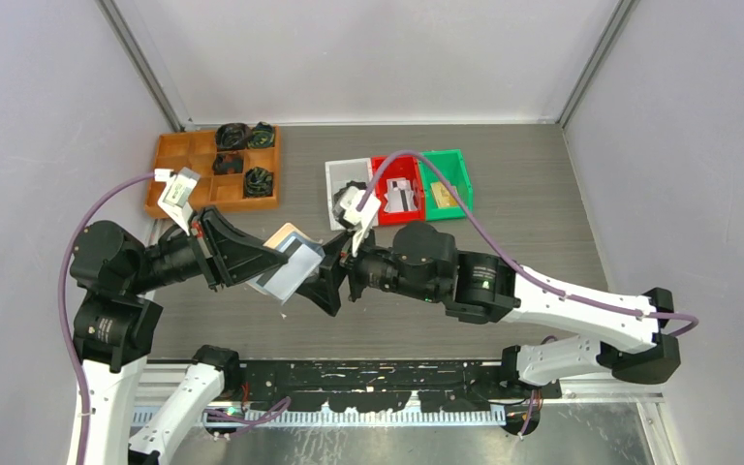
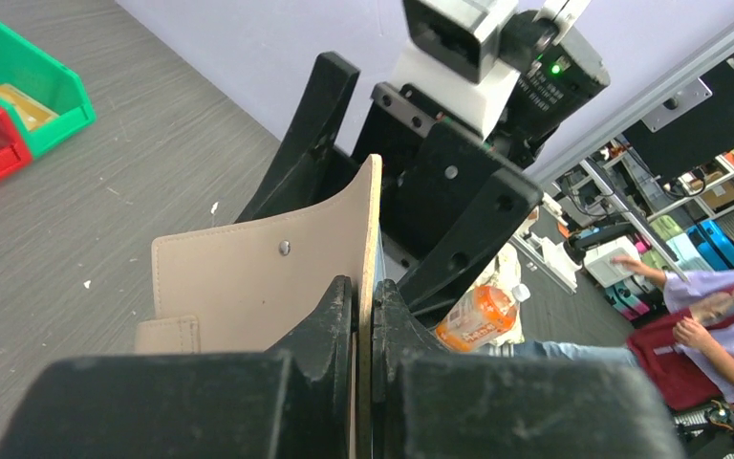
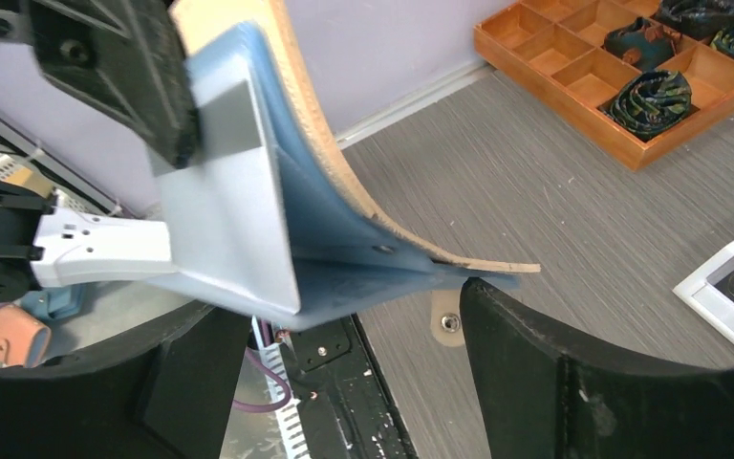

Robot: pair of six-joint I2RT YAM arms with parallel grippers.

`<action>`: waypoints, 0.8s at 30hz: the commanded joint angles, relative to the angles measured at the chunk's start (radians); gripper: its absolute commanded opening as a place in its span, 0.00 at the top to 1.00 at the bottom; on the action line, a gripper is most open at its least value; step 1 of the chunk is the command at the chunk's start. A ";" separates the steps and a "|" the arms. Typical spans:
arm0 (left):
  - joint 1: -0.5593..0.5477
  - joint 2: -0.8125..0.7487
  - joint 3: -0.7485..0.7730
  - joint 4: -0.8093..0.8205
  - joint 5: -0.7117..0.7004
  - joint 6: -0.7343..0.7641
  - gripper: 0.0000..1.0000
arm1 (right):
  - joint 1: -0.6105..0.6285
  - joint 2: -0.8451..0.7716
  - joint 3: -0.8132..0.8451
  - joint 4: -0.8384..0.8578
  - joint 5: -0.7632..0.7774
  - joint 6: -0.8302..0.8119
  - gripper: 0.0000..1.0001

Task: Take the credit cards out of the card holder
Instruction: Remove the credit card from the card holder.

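Observation:
The card holder hangs in the air between the arms, opened, beige outside, pale blue inside. My left gripper is shut on its far panel, fingertips pinching the edge. A pale grey credit card sticks out of a blue pocket; it shows from above as a white card with a dark stripe. My right gripper is open, its jaws wide on either side of the holder's lower edge, touching nothing. The tan tab strap hangs beside my right finger.
White, red and green bins stand at the back middle; the red one holds cards. A wooden divided tray with dark rolled items sits at the back left.

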 commanded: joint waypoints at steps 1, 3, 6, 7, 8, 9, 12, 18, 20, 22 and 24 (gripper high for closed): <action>-0.007 -0.003 0.021 -0.001 0.062 0.016 1.00 | -0.001 -0.079 0.007 0.172 0.023 0.045 0.16; -0.007 -0.003 0.026 -0.001 0.067 0.013 1.00 | -0.002 -0.082 0.010 0.169 0.039 0.036 0.16; -0.007 -0.002 0.031 0.001 0.076 0.001 1.00 | -0.001 -0.076 0.020 0.168 0.048 0.003 0.17; -0.007 -0.001 0.031 0.001 0.081 -0.002 1.00 | -0.002 -0.072 0.027 0.166 0.044 -0.006 0.17; -0.007 -0.001 0.031 0.002 0.088 -0.005 1.00 | -0.002 -0.066 0.035 0.161 0.038 -0.016 0.17; -0.007 -0.001 0.032 0.002 0.093 -0.009 1.00 | -0.001 -0.059 0.045 0.156 0.031 -0.023 0.16; -0.007 0.002 0.033 0.008 0.108 -0.017 1.00 | 0.000 -0.038 0.064 0.154 0.006 -0.040 0.12; -0.007 0.013 0.029 0.027 0.148 -0.047 1.00 | 0.000 -0.025 0.083 0.153 -0.002 -0.103 0.01; -0.006 0.020 0.025 0.035 0.167 -0.061 1.00 | -0.001 -0.019 0.096 0.144 -0.010 -0.133 0.01; -0.007 0.022 0.023 0.044 0.182 -0.073 1.00 | 0.000 -0.015 0.113 0.134 -0.047 -0.150 0.06; -0.007 0.022 0.024 0.054 0.187 -0.083 1.00 | 0.000 -0.004 0.132 0.119 -0.102 -0.152 0.18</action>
